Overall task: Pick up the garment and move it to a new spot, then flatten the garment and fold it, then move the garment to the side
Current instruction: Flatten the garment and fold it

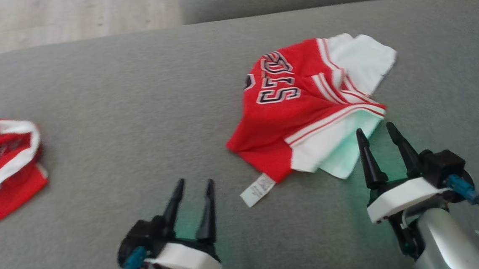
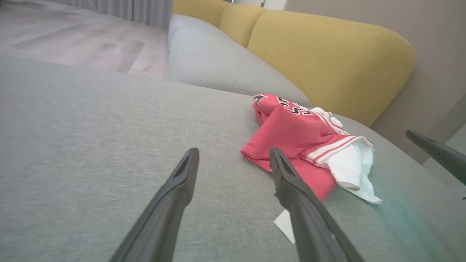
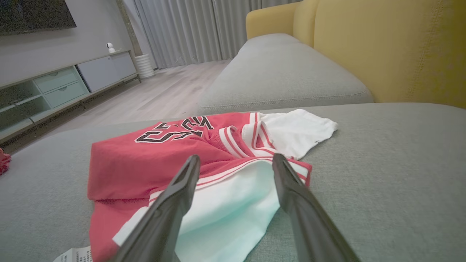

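Note:
A red and white jersey-style garment with black lettering lies crumpled on the grey cushion, right of centre; a white label sticks out at its near edge. My right gripper is open just beside the garment's near right white corner, holding nothing. In the right wrist view the garment lies right ahead of the open gripper. My left gripper is open near the front, left of the label, empty. The left wrist view has the garment ahead to the right of the left gripper.
A second red and white garment lies bunched at the cushion's left edge. A yellow sofa back and another grey seat stand beyond. Wooden floor lies past the far left edge.

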Controlling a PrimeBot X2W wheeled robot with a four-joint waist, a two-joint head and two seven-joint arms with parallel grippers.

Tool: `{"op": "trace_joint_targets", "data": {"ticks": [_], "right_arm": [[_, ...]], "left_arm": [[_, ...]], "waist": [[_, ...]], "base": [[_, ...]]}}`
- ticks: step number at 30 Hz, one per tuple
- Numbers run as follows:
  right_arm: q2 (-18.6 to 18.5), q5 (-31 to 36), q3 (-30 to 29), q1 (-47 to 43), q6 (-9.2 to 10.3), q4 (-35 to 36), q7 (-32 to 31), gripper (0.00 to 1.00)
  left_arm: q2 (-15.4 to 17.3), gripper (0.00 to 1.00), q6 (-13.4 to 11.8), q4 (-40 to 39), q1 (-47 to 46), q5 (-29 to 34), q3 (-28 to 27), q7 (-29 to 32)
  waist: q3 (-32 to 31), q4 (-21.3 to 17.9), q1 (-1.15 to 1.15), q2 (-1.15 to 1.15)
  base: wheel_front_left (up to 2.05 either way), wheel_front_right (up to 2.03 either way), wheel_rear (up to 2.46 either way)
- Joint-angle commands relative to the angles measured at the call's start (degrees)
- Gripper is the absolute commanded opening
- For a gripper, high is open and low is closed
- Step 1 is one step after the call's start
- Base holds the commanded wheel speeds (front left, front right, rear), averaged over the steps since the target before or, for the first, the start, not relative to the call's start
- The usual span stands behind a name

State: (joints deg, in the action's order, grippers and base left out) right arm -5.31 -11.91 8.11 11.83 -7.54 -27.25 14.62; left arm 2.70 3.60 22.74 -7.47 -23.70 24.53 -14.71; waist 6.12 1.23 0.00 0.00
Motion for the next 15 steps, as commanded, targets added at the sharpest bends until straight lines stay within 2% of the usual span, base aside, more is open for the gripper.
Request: {"op": "trace_joint_targets", "data": {"ticks": [1, 8, 15], "right_arm": [[0.65, 0.48, 1.35, 0.88, 0.05, 2.31, 0.38, 1.0], [1.66, 0.62, 2.72, 0.99, 0.05, 1.78, 0.38, 1.0], [1.9, 0.74, 1.7, 1.21, 0.05, 1.66, 0.38, 1.0]], "left_arm": [[0.18, 1.0, 0.47, 0.15, -2.97, -1.47, 0.95, -0.29], [0.18, 1.0, 2.23, 6.93, -7.48, -11.15, 9.36, -0.29], [0.18, 1.0, 2.9, 11.6, -11.27, -15.05, 12.3, -0.29]], "waist": [[1.15, -3.18, 0.0, 0.0], [4.21, -9.94, 0.0, 0.0], [6.84, -13.62, 0.0, 0.0]], "base": [[0.0, 0.0, 0.0], [0.0, 0.0, 0.0], [0.0, 0.0, 0.0]]}}
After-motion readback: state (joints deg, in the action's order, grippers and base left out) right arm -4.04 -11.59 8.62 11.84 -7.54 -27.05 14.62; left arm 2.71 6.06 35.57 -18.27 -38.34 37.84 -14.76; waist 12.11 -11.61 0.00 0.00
